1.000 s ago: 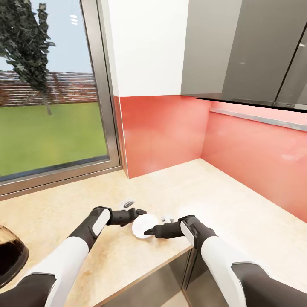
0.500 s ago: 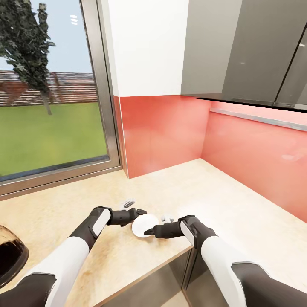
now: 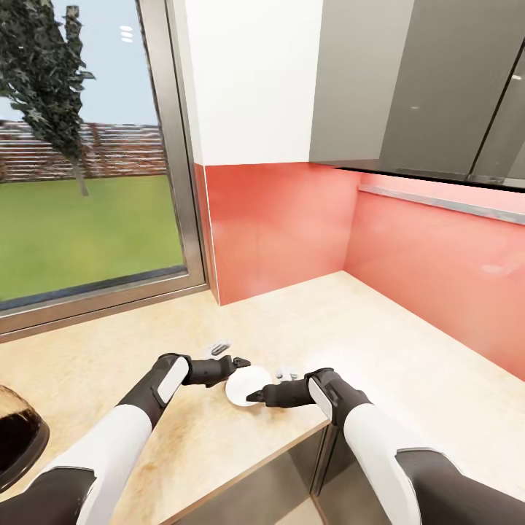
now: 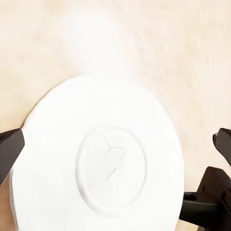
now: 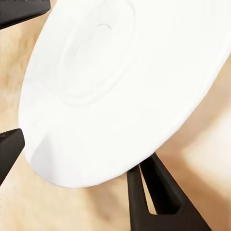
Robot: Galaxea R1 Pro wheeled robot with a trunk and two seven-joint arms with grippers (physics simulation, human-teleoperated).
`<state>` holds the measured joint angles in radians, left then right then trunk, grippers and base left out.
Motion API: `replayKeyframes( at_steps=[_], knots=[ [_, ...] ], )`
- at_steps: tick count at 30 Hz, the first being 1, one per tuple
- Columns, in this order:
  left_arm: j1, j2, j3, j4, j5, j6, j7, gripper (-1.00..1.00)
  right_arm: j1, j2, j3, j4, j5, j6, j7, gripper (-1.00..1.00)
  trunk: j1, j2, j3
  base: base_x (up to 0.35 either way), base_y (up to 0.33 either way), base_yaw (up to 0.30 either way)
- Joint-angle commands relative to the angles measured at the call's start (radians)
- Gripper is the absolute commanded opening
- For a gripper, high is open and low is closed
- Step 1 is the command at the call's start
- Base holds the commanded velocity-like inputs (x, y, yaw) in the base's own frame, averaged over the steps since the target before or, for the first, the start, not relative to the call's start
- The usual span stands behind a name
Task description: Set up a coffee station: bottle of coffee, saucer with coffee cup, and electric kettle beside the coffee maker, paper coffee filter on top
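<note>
Nothing has changed over the last second: your arms, the saucer [image 3: 244, 385] and the camera sit exactly as before, so the task is stalled. The saucer lies on the countertop [image 3: 379, 350] near its front edge, well away from the corner of the red backsplash [image 3: 292, 219]. Left gripper [image 3: 239, 362] sits at the saucer's far-left rim, jaws spread wide either side of the plate in its wrist view. Right gripper [image 3: 254, 397] is at the near rim, with one finger [image 5: 159, 192] tucked under the edge and the other off it, so it is spread, not pinching. The kettle [image 3: 18, 430] is at far left. The saucer looks tilted on that finger and may slide.
</note>
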<state>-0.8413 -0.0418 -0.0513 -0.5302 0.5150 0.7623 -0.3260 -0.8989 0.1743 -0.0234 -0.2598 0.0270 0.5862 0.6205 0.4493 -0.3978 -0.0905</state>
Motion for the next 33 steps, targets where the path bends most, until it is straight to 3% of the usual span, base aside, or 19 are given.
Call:
replayKeyframes(
  at_steps=[1,3,5,9,30,31,33],
  knots=[
    [-0.001,0.000,-0.001,-0.001,-0.001,0.003,-0.002,1.00,-0.001,0.000,-0.002,-0.001,0.004,0.005,0.002,1.00,0.001,-0.002,-0.002,0.000,0.000,0.000],
    [-0.001,0.000,-0.001,-0.001,-0.001,0.003,-0.002,1.00,-0.001,0.000,-0.004,-0.001,-0.010,0.005,0.002,1.00,0.001,-0.002,-0.002,0.000,0.000,0.000],
    [-0.001,0.000,-0.001,-0.001,-0.001,0.003,-0.002,1.00,-0.001,0.000,-0.005,-0.001,-0.094,0.005,0.000,1.00,0.001,-0.002,-0.002,0.000,0.000,0.000],
    [-0.001,0.000,-0.001,-0.001,-0.001,0.003,-0.002,1.00,-0.001,0.000,-0.006,-0.002,-0.155,0.004,-0.003,1.00,0.001,-0.002,-0.002,0.000,0.000,0.000],
    [-0.001,0.006,-0.001,-0.001,-0.001,0.003,-0.002,1.00,-0.001,0.000,-0.009,-0.002,-0.168,-0.009,-0.004,1.00,0.001,-0.002,-0.002,0.000,0.000,0.000],
    [-0.001,0.007,-0.001,-0.001,0.000,0.004,-0.002,1.00,-0.001,0.000,-0.009,-0.002,-0.168,-0.009,-0.004,-1.00,0.001,-0.002,-0.002,0.000,0.000,0.000],
    [-0.001,0.008,-0.001,-0.001,0.000,0.004,-0.002,1.00,0.000,0.000,-0.008,-0.002,-0.168,-0.009,-0.004,-1.00,0.001,-0.002,-0.002,0.000,0.000,0.000]
  ],
)
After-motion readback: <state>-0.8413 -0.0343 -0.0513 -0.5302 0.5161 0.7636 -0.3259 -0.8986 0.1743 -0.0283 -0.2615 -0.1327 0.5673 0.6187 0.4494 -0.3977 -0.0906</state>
